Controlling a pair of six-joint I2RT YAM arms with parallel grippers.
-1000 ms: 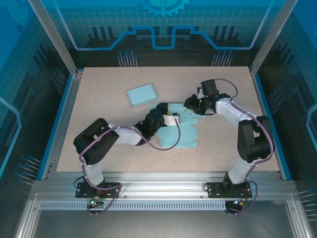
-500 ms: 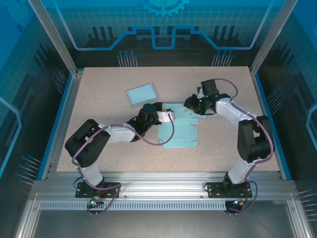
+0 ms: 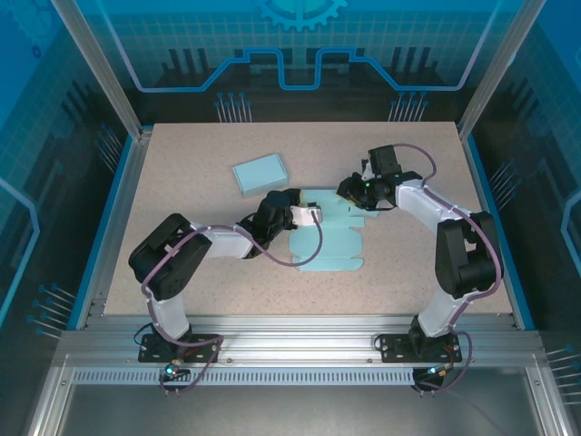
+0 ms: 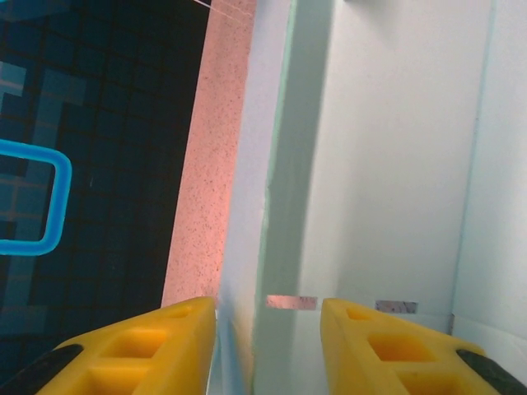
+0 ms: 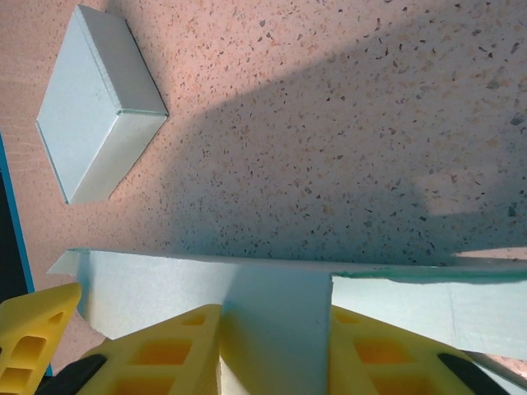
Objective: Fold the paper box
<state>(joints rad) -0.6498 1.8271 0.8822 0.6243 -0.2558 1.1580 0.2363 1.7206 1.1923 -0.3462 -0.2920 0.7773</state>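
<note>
The paper box (image 3: 329,245) is a light blue cut-out sheet lying mostly flat at the table's middle. My left gripper (image 3: 313,215) sits at its upper left edge. In the left wrist view the left gripper (image 4: 268,309) is open, and a raised side strip of the paper box (image 4: 395,164) stands between its yellow fingers, which do not pinch it. My right gripper (image 3: 349,190) is at the sheet's far right corner. In the right wrist view the right gripper (image 5: 276,317) is shut on an upturned flap of the paper box (image 5: 148,284), which fills the gap.
A folded light blue box (image 3: 260,173) lies on the table behind and left of the sheet, also seen as the closed box (image 5: 95,136) in the right wrist view. Blue rails and aluminium posts (image 3: 123,195) bound the speckled table (image 3: 200,145).
My left gripper pulled back to the left along the sheet's top edge, then edged right again, its jaws narrowing slightly. The right arm and its grip stayed still.
</note>
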